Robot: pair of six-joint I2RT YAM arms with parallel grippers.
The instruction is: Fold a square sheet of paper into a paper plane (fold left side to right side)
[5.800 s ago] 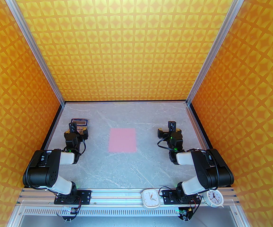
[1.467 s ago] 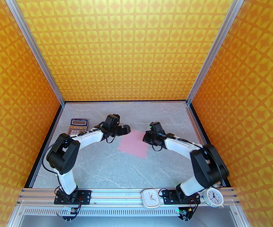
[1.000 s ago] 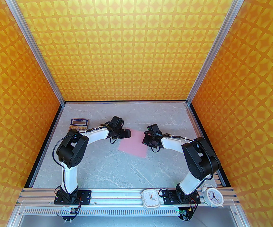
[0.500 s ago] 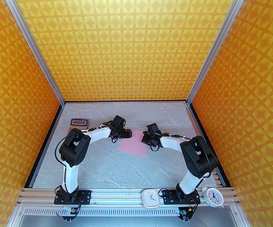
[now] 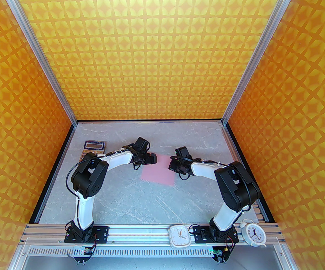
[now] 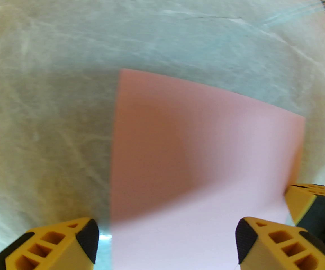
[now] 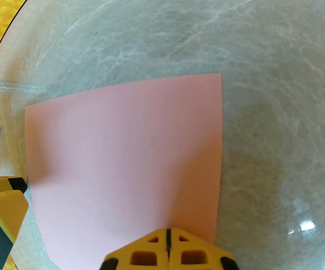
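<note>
I read the left claw (image 6: 166, 239) as spread wide. The square sheet of paper (image 5: 158, 173) lies flat on the tabletop (image 5: 123, 201), beneath and ahead of it. The right claw (image 7: 168, 236) is closed, tips over the sheet's opposite side.

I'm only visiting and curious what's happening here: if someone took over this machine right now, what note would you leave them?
Left gripper: open, low over the left edge of the square sheet of paper, with one finger above the paper and one above the bare table.
Right gripper: shut, tip at the sheet's right side, seemingly pinning it; contact unclear.
Sheet: flat, askew, mid-table, no crease.
Done: both arms are in place at the sheet.
Left: fold the left side to the right side, then every fold after it.
The calculator sits far left, clear of the work.
</note>
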